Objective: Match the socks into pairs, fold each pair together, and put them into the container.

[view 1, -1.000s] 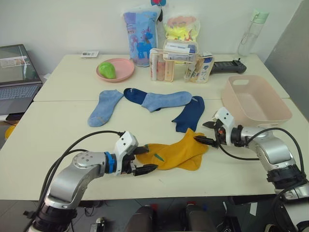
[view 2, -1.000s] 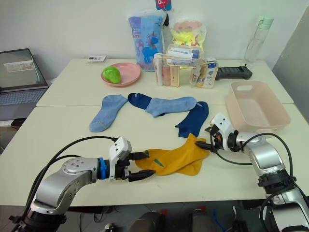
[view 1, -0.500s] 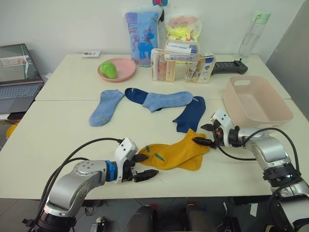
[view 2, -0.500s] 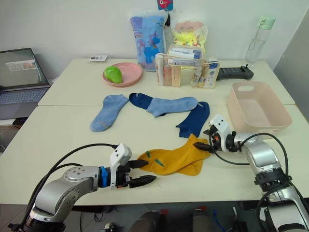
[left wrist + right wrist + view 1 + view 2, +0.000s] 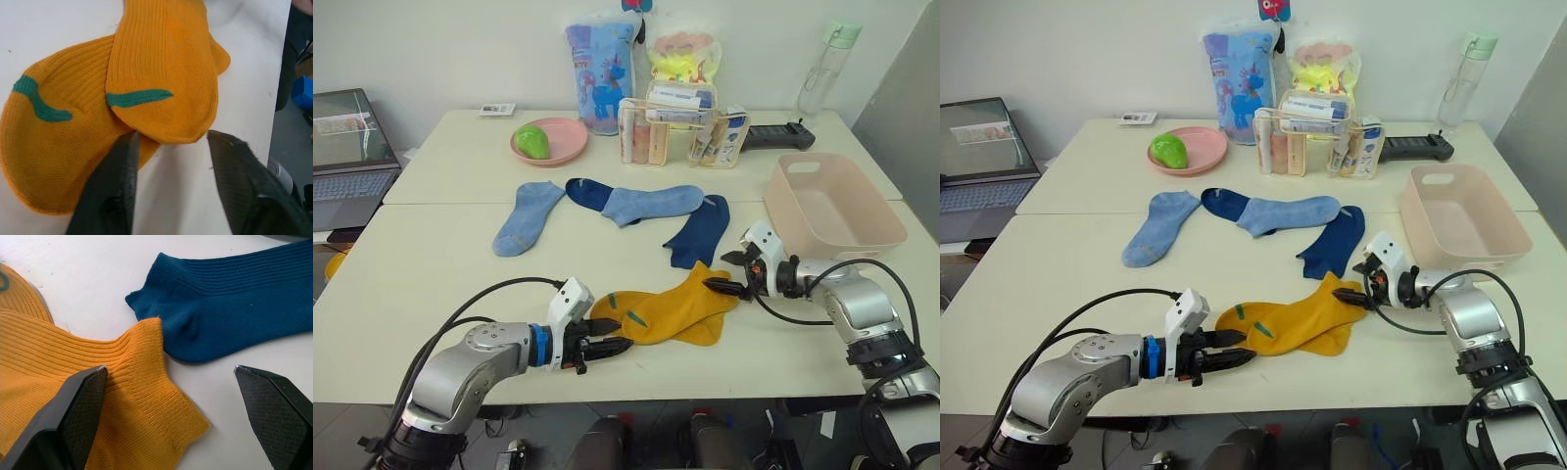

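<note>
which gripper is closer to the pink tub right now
Right. The right gripper is at the cuff end of the yellow socks, just beside the pink tub. The left gripper is at their toe end, much farther away.

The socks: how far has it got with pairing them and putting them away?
Early. The two mustard socks lie stacked as a pair. The left hand is at their toe end and the right hand at their cuff end, the left closing and the right open, so folding looks about to start. The light blue socks and navy socks lie unpaired, and the pink container holds nothing.
</note>
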